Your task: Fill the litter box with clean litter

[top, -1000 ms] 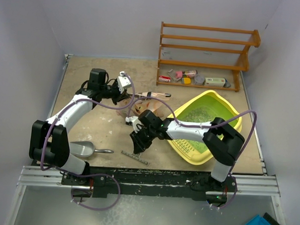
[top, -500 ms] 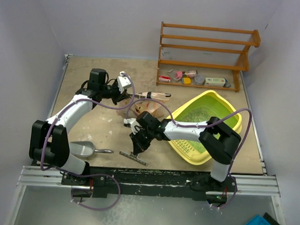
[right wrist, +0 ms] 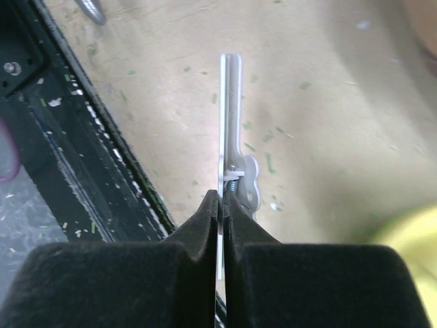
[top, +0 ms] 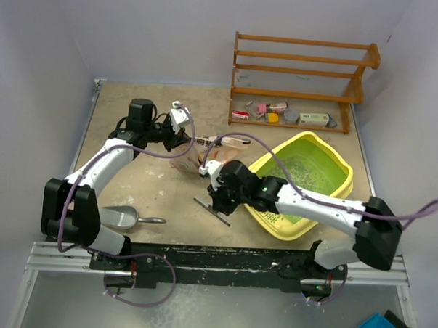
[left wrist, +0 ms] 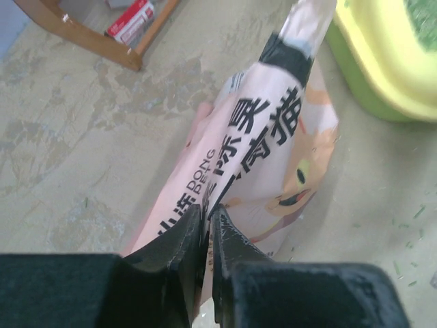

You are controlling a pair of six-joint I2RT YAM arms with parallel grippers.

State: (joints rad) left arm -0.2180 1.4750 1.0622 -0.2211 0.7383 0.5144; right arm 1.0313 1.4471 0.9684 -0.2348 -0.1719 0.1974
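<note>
Litter box (top: 274,223) sits at the table's (top: 149,179) 3 o'clock, with clean litter (top: 295,167) thinly covering its floor. At its 10 o'clock, the left gripper (left wrist: 207,213) pinches the bag (left wrist: 263,154) edge. The right gripper (right wrist: 222,199), jaws apart a second ago, now clamps the clip strip (right wrist: 231,116), raised off the table. Judgement: clip cleared; pouring likely follows.

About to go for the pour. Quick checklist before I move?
1. Left gripper shut on the bag: ok.
2. Right gripper shut on the metal clip, clip clear of the bag: ok.
3. Bag above the litter box: not ok, it is beside it.
4. Bag mouth open: cannot tell.
5. Clean litter covering the box floor: not ok, only partly.
</note>
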